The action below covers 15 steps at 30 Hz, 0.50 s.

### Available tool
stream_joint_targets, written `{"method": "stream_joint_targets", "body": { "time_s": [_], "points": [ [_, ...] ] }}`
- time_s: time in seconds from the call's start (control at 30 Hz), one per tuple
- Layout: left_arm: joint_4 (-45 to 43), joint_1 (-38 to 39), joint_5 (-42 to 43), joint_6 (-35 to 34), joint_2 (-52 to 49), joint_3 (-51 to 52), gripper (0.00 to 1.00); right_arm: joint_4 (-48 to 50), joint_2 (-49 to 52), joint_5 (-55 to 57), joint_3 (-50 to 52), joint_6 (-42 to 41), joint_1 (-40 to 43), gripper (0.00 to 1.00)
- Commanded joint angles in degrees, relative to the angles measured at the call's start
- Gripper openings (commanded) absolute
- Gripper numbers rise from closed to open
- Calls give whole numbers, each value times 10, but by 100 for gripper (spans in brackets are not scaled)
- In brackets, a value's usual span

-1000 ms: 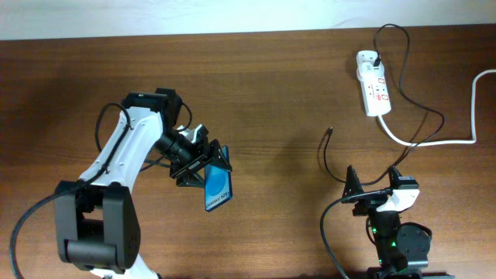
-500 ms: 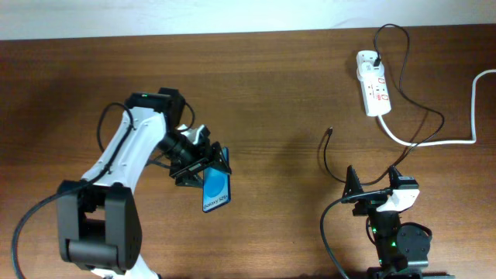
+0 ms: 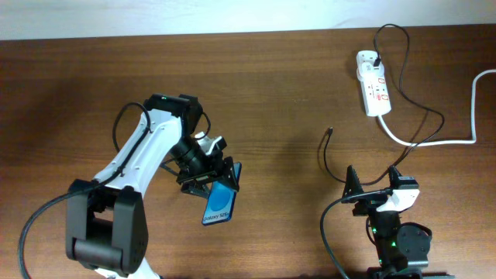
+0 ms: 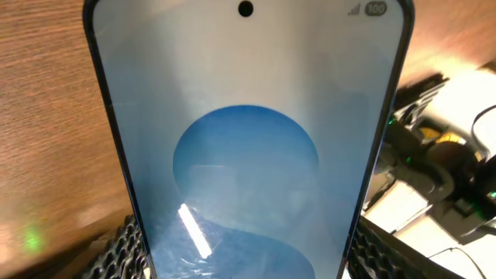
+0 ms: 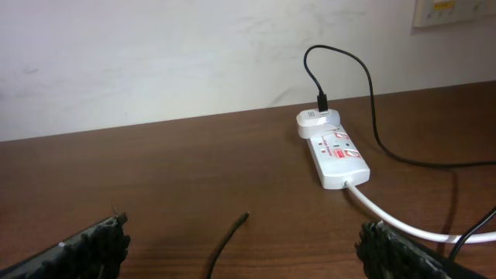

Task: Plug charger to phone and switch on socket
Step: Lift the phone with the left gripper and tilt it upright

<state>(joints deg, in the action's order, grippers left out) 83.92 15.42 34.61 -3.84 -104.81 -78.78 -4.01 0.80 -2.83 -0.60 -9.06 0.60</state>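
Phone (image 3: 219, 203), clamped in the left tool (image 3: 209, 177), has shifted toward six o'clock, no nearer the charger (image 3: 326, 143), its tip lying loose on the bench (image 3: 263, 70) at three o'clock, which the right tool (image 3: 373, 184), fingers apart and empty at five o'clock, has yet to pick up.
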Motion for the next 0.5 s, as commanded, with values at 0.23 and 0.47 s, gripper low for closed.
{"method": "stream_joint_targets", "body": {
  "time_s": [0.23, 0.47],
  "points": [
    [-31, -38, 9, 37, 0, -15, 25, -3, -4, -3, 3, 1, 2, 98],
    [-28, -96, 9, 37, 0, -81, 25, -3, -4, -3, 3, 1, 2, 98]
  ]
}}
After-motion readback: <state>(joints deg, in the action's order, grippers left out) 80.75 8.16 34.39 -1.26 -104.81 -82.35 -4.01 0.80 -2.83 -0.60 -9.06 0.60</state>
